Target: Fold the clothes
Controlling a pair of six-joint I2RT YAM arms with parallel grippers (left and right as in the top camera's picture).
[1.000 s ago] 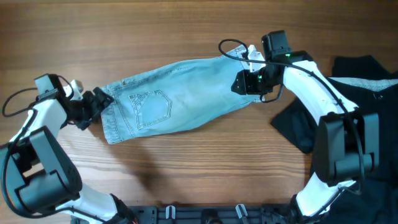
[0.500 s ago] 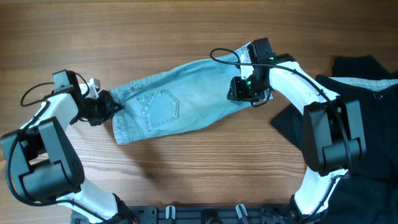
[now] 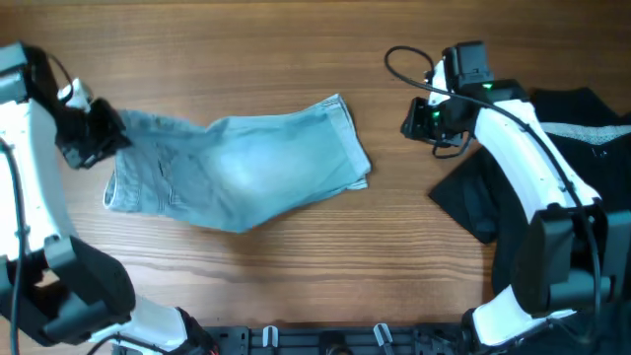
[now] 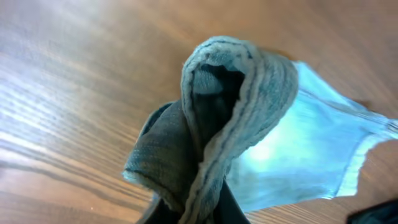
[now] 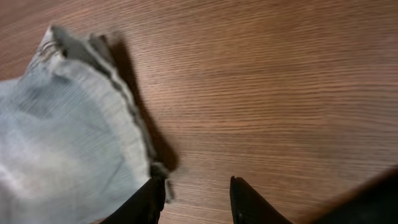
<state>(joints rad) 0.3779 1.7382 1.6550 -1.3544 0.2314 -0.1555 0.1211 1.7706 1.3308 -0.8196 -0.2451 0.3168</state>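
The light-blue denim shorts [image 3: 246,173] lie spread across the left-middle of the wooden table, hems pointing right. My left gripper [image 3: 94,133] is shut on the waistband end and holds it bunched and raised. In the left wrist view the gripper [image 4: 199,211] pinches a folded wad of denim [image 4: 242,106]. My right gripper [image 3: 419,118] hangs to the right of the hems, apart from the cloth. In the right wrist view that gripper [image 5: 196,196] stands open over bare wood, with the shorts' hem [image 5: 74,124] just left of its left finger. The black garment [image 3: 468,202] lies at the right.
Bare wood [image 3: 246,49] runs along the far side and the front of the table. The black garment spreads under and beside my right arm out to the table's right edge. A dark rail [image 3: 325,340] runs along the front edge.
My left gripper closed on the waistband and pulled the shorts to the left, lifting that end. My right gripper came off the leg end and moved right, away from the hems.
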